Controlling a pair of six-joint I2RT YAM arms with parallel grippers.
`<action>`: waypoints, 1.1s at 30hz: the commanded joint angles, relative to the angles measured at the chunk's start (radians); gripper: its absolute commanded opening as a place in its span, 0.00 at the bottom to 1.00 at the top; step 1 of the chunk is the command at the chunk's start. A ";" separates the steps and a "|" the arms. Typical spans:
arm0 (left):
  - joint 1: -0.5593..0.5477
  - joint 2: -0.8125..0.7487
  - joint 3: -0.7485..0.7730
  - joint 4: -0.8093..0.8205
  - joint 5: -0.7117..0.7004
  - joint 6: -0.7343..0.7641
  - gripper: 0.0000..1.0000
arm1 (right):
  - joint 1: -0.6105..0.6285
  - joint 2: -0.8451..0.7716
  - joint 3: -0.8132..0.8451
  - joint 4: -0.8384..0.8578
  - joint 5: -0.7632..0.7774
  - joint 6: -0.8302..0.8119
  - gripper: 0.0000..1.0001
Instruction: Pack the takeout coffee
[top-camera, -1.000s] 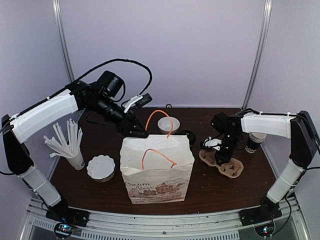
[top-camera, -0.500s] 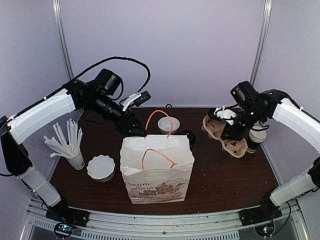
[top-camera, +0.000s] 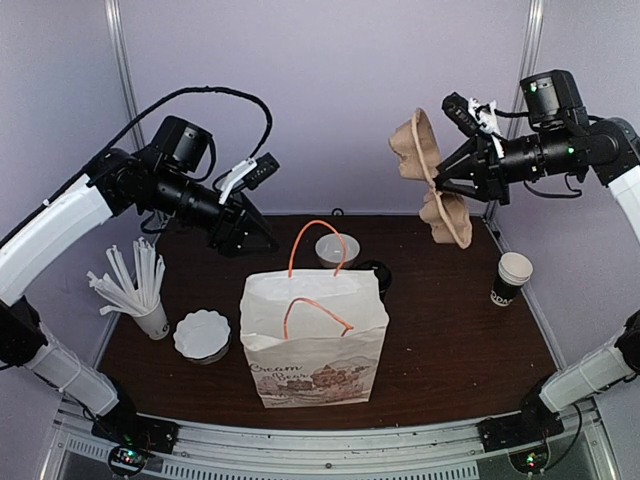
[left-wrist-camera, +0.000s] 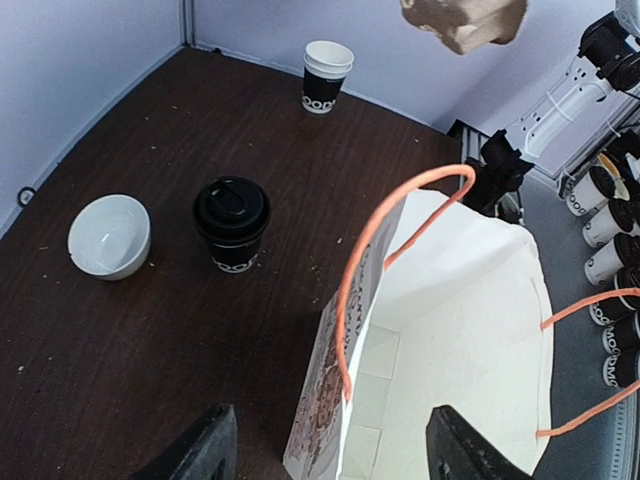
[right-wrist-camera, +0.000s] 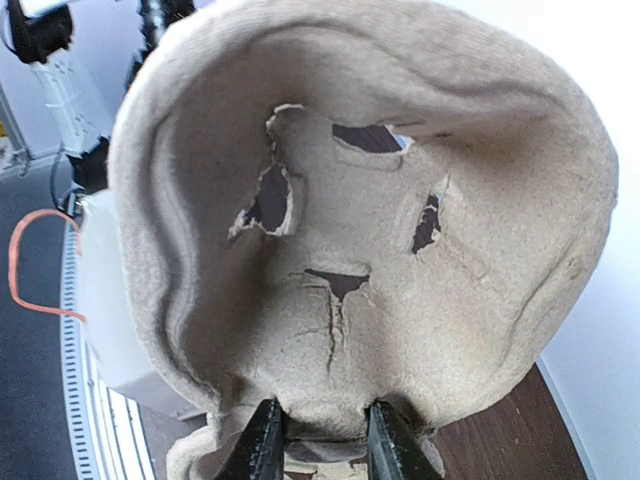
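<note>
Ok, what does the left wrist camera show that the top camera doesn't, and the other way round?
Only the left wrist view shows the inside bottom of the bag, the whole lid of the takeout coffee, and spare cups beyond the table edge. Only the top view shows the cup of straws and the white fluted stack. Both show the bag, the white bowl, the lidless cup, the pulp carrier up in the air, and the coffee, mostly hidden behind the bag from above.

coffee (left-wrist-camera: 230, 222) behind bag (top-camera: 313, 340), bowl (top-camera: 337, 248) to its L, carrier (top-camera: 412, 148) aloft R
</note>
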 joint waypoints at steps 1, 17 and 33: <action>-0.002 -0.057 -0.008 0.031 -0.119 -0.019 0.69 | 0.048 0.066 0.113 -0.010 -0.278 0.079 0.27; 0.023 -0.205 -0.150 0.155 -0.293 -0.132 0.71 | 0.375 0.298 0.234 0.014 -0.280 0.050 0.28; 0.143 -0.341 -0.298 0.217 -0.336 -0.162 0.74 | 0.459 0.457 0.243 0.031 -0.137 0.042 0.28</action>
